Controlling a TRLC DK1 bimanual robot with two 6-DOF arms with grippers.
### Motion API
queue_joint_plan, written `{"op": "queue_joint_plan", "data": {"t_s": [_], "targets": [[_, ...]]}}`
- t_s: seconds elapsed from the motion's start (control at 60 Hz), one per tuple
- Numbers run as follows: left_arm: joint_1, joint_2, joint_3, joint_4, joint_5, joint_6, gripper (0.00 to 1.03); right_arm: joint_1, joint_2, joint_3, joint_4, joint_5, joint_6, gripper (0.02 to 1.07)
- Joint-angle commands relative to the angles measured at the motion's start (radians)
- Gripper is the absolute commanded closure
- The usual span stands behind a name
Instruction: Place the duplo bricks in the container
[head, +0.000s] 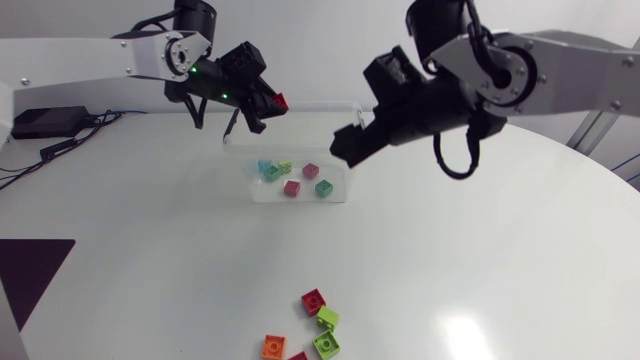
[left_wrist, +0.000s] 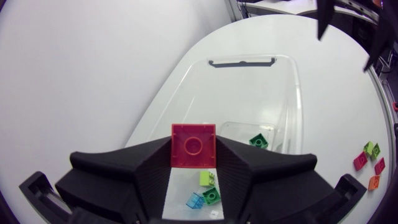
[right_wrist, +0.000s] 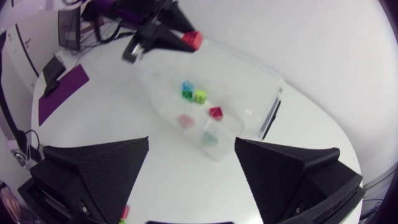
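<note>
My left gripper (head: 272, 102) hangs above the far left corner of the clear plastic container (head: 347, 192), shut on a red duplo brick (head: 281, 101). In the left wrist view this red brick (left_wrist: 194, 145) sits clamped between both fingers, over the container (left_wrist: 292, 93). Inside the container lie several bricks: cyan (head: 265, 166), lime (head: 285, 166), two red (head: 291, 188) and green (head: 323, 187). My right gripper (head: 360, 110) is above the container's right end, open and holding nothing; in its own view the right gripper (right_wrist: 193, 174) looks down on the container (right_wrist: 271, 115).
Loose bricks lie near the table's front edge: red (head: 313, 300), lime (head: 327, 318), green (head: 326, 344), orange (head: 273, 346) and another red one (head: 298, 356) at the very edge. A dark purple mat (head: 30, 270) covers the front left.
</note>
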Motion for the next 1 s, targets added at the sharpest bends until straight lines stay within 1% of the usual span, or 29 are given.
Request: {"op": "queue_joint_plan", "data": {"t_s": [0.0,0.05,0.067,0.1,0.133,0.283,0.4,0.5,0.617,0.717,0.8,0.85,0.983], "targets": [[-0.010,0.080,0.084,0.005,-0.023,-0.027,0.46,0.039,-0.029,-0.104,-0.041,-0.002,-0.016,0.07],[-0.013,0.095,0.112,0.003,-0.031,-0.035,0.22,0.059,-0.041,-0.136,-0.056,-0.002,-0.011,0.07],[-0.013,0.098,0.118,0.003,-0.032,-0.037,0.17,0.070,-0.047,-0.148,-0.061,-0.002,-0.005,0.07],[-0.013,0.097,0.124,0.003,-0.032,-0.044,0.09,0.087,-0.053,-0.168,-0.071,-0.002,0.004,0.07],[-0.015,0.089,0.121,0.003,-0.032,-0.046,0.05,0.104,-0.058,-0.181,-0.082,-0.002,0.012,0.07],[-0.012,0.009,0.063,0.003,-0.031,-0.053,0.05,0.159,-0.044,-0.205,-0.104,0.000,0.047,0.07],[-0.009,-0.063,0.006,0.003,-0.023,-0.055,0.05,0.193,-0.001,-0.191,-0.134,0.003,0.062,0.07],[-0.006,-0.175,-0.087,0.003,-0.015,-0.058,0.05,0.222,0.034,-0.174,-0.151,0.012,0.081,0.07],[-0.006,-0.285,-0.184,-0.009,0.019,-0.056,0.05,0.252,0.088,-0.162,-0.162,0.020,0.102,0.07],[-0.004,-0.380,-0.279,-0.043,0.043,-0.037,0.05,0.279,0.140,-0.159,-0.162,0.029,0.116,0.07],[-0.006,-0.438,-0.351,-0.089,0.054,0.000,0.05,0.297,0.177,-0.154,-0.162,0.035,0.121,0.07],[-0.007,-0.483,-0.422,-0.107,0.058,0.029,0.05,0.309,0.203,-0.145,-0.162,0.040,0.128,0.07],[-0.012,-0.573,-0.566,-0.118,0.058,0.080,0.05,0.335,0.243,-0.130,-0.163,0.040,0.148,0.07]]}}
